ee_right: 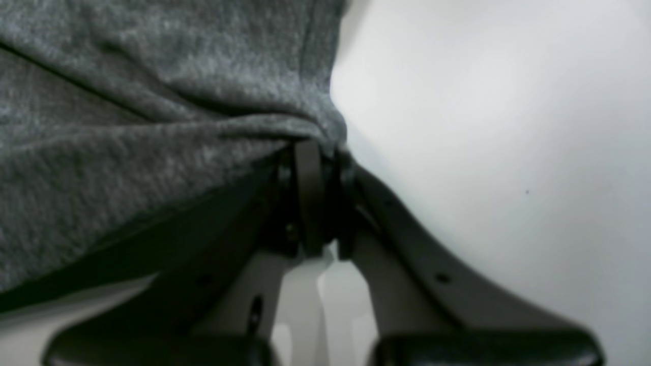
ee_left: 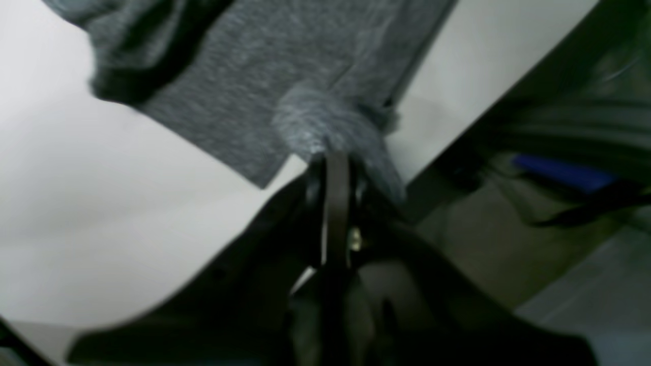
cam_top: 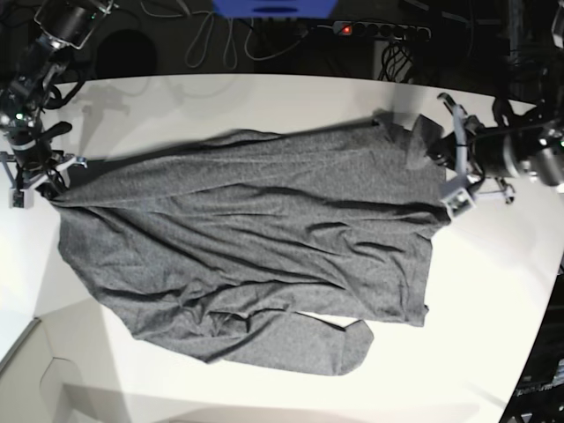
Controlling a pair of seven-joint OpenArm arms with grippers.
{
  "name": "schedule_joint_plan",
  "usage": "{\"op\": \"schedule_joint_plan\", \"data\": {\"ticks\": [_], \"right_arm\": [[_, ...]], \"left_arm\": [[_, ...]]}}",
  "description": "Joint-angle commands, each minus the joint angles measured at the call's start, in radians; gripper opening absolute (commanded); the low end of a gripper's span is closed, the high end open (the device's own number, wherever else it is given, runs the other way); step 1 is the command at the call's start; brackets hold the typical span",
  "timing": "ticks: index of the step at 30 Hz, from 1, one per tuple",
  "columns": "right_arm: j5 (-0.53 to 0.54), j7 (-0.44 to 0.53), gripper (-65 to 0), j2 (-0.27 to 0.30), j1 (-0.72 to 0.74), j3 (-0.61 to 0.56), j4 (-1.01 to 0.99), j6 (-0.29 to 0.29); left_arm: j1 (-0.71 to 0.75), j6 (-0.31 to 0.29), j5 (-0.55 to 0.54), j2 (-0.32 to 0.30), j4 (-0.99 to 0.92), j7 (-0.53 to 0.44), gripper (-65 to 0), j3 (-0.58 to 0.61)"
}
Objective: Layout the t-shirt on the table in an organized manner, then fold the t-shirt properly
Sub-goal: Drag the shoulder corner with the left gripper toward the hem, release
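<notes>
Spreading: I judge the step in hand is the layout stage, with the t-shirt [cam_top: 256, 238] stretched between my two arms across the table [cam_top: 493, 291].
T-shirt position: it lies over the middle of the white tabletop, mostly open but rumpled, with long creases running across the body and a rounded flap hanging toward the near edge.
Left gripper [ee_left: 333, 155]: jaws together, clamped on a bunched corner of the cloth; the base view places it at the right side of the shirt, and the wrist view shows the table edge not far beyond the grip.
Right gripper [ee_right: 307, 145]: jaws together, pinching a gathered fold at the shirt's edge, at the far left of the base view.
Tension: I would pull both arms apart evenly and gently, since jersey knit stretches and can slip from a small pinch.
Height: I would keep both grips low, so the body drags flat instead of lifting and folding over.
Risk: the left grip sits near the table edge, so I would not draw it further outward.
Check before release: creases across the middle gone, hem and sleeves squared; I cannot tell from here which edge is the collar.
</notes>
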Motion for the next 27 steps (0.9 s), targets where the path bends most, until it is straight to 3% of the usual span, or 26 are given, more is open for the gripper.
{"op": "schedule_joint_plan", "data": {"ticks": [1,8,13,21,27], "right_arm": [[0.014,0.026,-65.0,0.016,0.011,0.004,0.02,-0.002],[0.012,0.026,-65.0,0.016,0.011,0.0,0.02,-0.004],[0.012,0.026,-65.0,0.016,0.009,0.0,0.015,-0.005],[0.011,0.026,-65.0,0.016,0.008,0.002,0.02,-0.007],[0.011,0.025,-65.0,0.018,0.006,0.005,0.022,-0.008]], "left_arm": [[-0.037,-0.003,0.009,-0.021,0.013,-0.013,-64.8,0.037],[-0.24,-0.005,0.115,-0.039,0.013,-0.016,-64.8,0.35],[-0.424,-0.016,0.1,-0.027,0.014,-0.02,-64.8,0.432],[-0.651,-0.246,-0.081,0.064,0.011,-0.063,-64.8,0.447],[-0.699,-0.263,-0.089,0.029,0.011,-0.051,-64.8,0.581]]}}
